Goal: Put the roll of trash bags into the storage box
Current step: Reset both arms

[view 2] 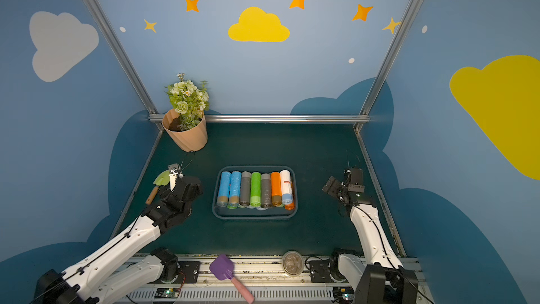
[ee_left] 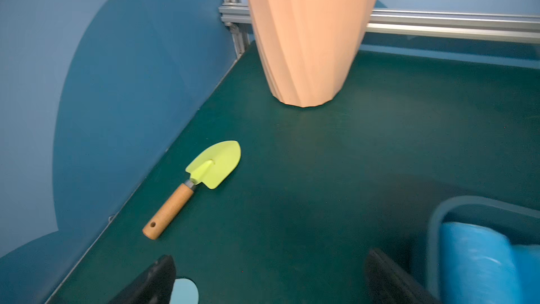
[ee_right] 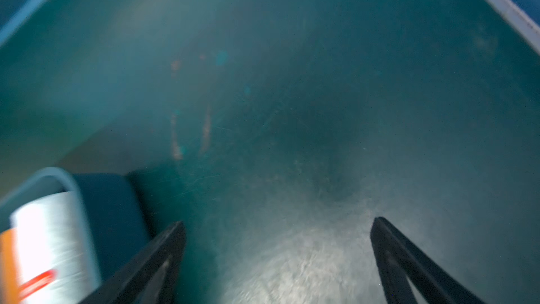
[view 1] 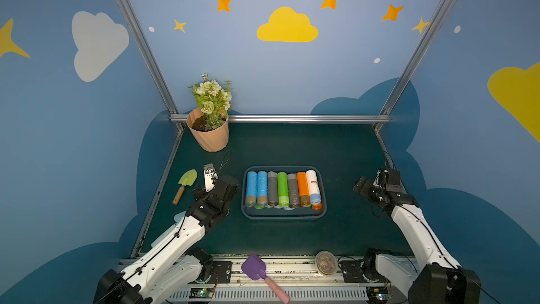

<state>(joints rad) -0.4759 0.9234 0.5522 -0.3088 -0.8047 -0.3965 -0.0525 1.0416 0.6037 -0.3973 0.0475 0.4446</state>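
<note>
The storage box (view 1: 283, 216) (view 2: 253, 215) sits mid-table in both top views, holding several rolls of trash bags side by side. A white roll with a red label (view 1: 312, 184) (view 2: 286, 184) lies at its right end, beside an orange one. My right gripper (view 1: 371, 185) (view 2: 339, 185) hovers right of the box, open and holding nothing. In the right wrist view its fingers (ee_right: 279, 222) stand wide apart over bare table, with the white roll (ee_right: 49, 235) and the box wall (ee_right: 108, 214) off to one side. My left gripper (view 1: 222, 182) (ee_left: 271, 258) is open and empty, left of the box (ee_left: 467, 203).
A peach flowerpot (view 1: 209, 135) with flowers stands at the back left. A green trowel (view 1: 185, 184) (ee_left: 204, 171) lies by the left wall, close to my left gripper. A purple spade (view 1: 257, 267) and a round lidded container (view 1: 325, 262) rest on the front rail.
</note>
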